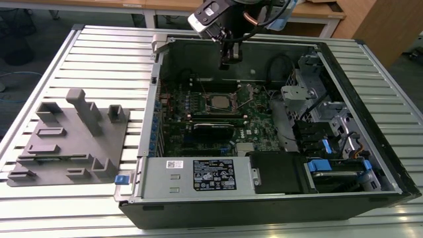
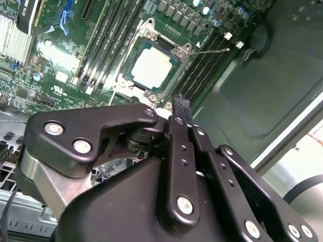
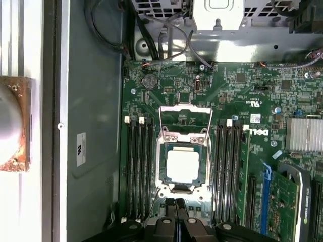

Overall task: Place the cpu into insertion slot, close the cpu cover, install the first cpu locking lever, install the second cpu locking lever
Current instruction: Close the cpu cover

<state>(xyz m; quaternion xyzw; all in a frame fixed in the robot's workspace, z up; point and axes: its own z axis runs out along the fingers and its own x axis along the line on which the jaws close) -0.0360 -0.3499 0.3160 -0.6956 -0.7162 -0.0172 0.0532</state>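
We see a slatted metal tabletop (image 1: 99,54) carrying an open computer case (image 1: 264,213) laid on its side. A grey moulded fixture tray (image 1: 59,148) lies beside the case, toward the exterior view's left. Inside the case the green motherboard (image 1: 178,139) lies flat, with a boxed power supply (image 1: 198,173) along the near wall.

The arm's pincer (image 1: 226,64) hangs over the far part of the case, raised above the board and touching nothing. In both wrist views its black fingers are pressed together at the tips, narrow and holding nothing (image 2: 180,103) (image 3: 175,202).

In the first wrist view the insertion slot (image 3: 164,164) sits between two banks of long black memory slots (image 3: 136,166). The cpu cover (image 3: 184,137), a thin silvery frame, is swung open off the slot on the side away from the pincer, and we see the board through its cut-out centre.

The cpu (image 3: 182,166) already lies flat in the insertion slot, its pale metal top uncovered; we also find it in the second wrist view (image 2: 151,68) and the exterior view (image 1: 220,102).
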